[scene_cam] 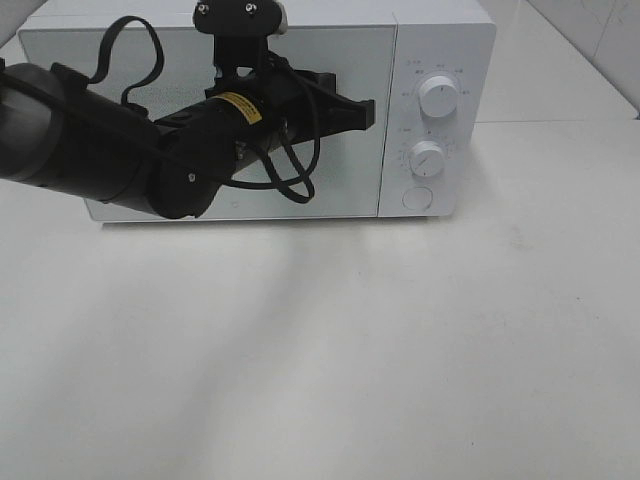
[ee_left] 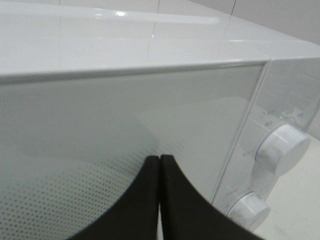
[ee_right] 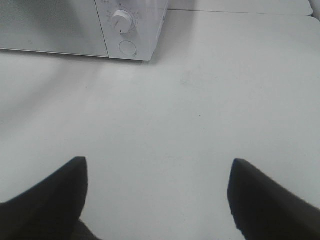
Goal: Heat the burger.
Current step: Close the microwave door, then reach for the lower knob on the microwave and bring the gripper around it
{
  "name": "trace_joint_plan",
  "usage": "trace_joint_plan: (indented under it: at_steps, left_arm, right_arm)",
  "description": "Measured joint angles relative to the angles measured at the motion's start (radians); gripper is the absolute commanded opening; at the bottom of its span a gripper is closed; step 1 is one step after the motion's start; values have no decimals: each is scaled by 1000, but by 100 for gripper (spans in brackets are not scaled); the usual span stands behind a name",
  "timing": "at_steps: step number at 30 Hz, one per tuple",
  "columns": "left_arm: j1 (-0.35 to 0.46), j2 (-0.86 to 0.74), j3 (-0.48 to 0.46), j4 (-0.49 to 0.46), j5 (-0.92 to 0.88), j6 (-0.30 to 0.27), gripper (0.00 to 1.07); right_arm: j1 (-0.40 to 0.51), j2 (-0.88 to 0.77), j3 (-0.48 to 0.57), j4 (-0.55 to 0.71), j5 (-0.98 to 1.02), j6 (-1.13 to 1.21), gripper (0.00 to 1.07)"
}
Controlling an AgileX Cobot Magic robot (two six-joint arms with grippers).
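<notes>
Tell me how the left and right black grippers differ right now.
The left black gripper is shut, jaws pressed together; the right black gripper is open, jaws wide apart. The left gripper points at the frosted glass door of the white microwave; the right gripper hangs over the white table. Both hold nothing.

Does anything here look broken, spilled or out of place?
Nothing stands out. The microwave sits level on the white table, door closed, knobs intact, nothing spilled. Only curiosity: no burger shows in any view.
</notes>
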Motion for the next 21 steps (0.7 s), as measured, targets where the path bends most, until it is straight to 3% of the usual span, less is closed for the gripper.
trace_joint_plan:
  at_steps: [8, 12, 13, 14, 15, 16, 17, 18, 19, 20, 21]
  left_arm:
    - [-4, -11, -5, -15, 64, 13, 0]
    - [-15, -57, -14, -64, 201, 15, 4]
    - [-25, -82, -14, -67, 278, 18, 18]
    - [-25, -82, -14, -67, 278, 18, 18]
    - [-33, -96, -14, -67, 320, 20, 29]
    - [-47, -120, -15, -63, 399, 20, 61]
    - [-47, -120, -15, -63, 399, 20, 61]
    - [-53, -130, -15, -62, 434, 20, 78]
    - [-53, -130, -15, -62, 434, 20, 78]
    - [-67, -151, -15, -60, 504, 20, 103]
    - [-71, -159, -15, -60, 535, 20, 101]
  right_arm:
    - [0, 0, 0, 0, 0, 0, 75]
    - [0, 0, 0, 0, 0, 0, 75]
    - [0, 0, 0, 0, 0, 0, 75]
    - [0, 0, 0, 0, 0, 0, 75]
    - [0, 0, 0, 0, 0, 0, 75]
    - [0, 0, 0, 0, 0, 0, 75]
    - [0, 0, 0, 0, 0, 0, 75]
    - [0, 0, 0, 0, 0, 0, 75]
    - [0, 0, 0, 0, 0, 0, 75]
    - [0, 0, 0, 0, 0, 0, 75]
    - [0, 0, 0, 0, 0, 0, 75]
